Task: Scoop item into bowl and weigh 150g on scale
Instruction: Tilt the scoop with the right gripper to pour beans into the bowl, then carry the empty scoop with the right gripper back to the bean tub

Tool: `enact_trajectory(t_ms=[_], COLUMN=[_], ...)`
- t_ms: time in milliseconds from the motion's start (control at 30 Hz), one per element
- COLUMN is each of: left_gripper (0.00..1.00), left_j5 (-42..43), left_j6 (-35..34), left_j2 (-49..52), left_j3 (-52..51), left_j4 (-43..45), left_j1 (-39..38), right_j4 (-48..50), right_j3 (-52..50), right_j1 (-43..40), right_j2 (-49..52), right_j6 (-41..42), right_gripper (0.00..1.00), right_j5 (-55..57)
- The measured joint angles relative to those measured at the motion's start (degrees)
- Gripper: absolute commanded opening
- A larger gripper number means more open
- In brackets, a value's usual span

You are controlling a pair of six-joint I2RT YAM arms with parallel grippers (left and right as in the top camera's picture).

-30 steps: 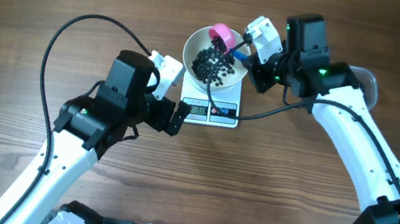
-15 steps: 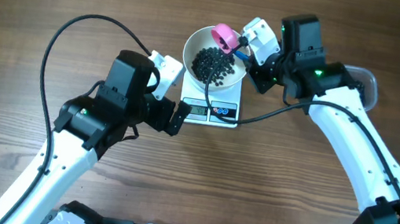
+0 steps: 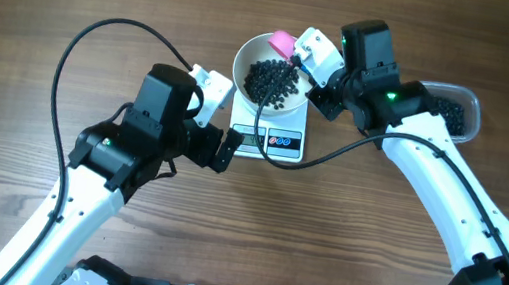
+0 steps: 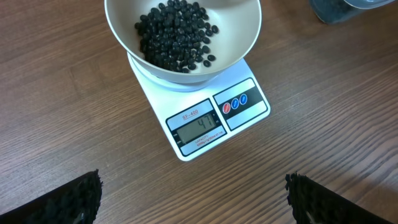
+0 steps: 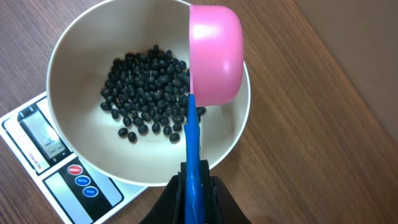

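Observation:
The white bowl [image 3: 243, 60] stands on the scale [image 3: 270, 141] and holds a heap of the black item [image 3: 271, 82]. My right gripper [image 3: 309, 62] is shut on the blue handle [image 5: 194, 140] of the pink scoop [image 5: 214, 53]. The scoop is tipped on its side over the bowl's [image 5: 81, 68] back rim, above the item [image 5: 146, 87]. My left gripper [image 3: 231, 149] hangs open just left of the scale's front. In the left wrist view its fingers [image 4: 78, 199] stand wide apart over bare wood, short of the scale [image 4: 239, 118] and bowl [image 4: 239, 31].
A clear plastic tub [image 3: 453, 110] with more black pieces sits on the wooden table right of the right arm; its corner shows as the tub [image 4: 339, 9] in the left wrist view. A black cable [image 3: 262, 124] droops across the scale.
My right gripper has shifted left with the scoop and rolled it further over the bowl's rim, uncovering the tub behind the arm. The left arm has not moved.

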Motion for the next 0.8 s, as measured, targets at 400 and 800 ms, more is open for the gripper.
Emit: enact_trajectory(t_ms=[400,800], left_gripper=[1.0,1.0], left_j5=[0.0,0.0], left_j6=[0.0,0.0], left_j2=[0.0,0.0], left_j3=[0.0,0.0], left_j4=[0.0,0.0], left_j1=[0.0,0.0], right_j4=[5.6,3.0], right_j3=[0.0,-0.1], right_j1=[0.0,-8.9], right_j2=[0.0,-6.2], right_j6=[18.9,30.8], right_gripper=[0.04,0.04], right_j5=[-3.5,-6.1])
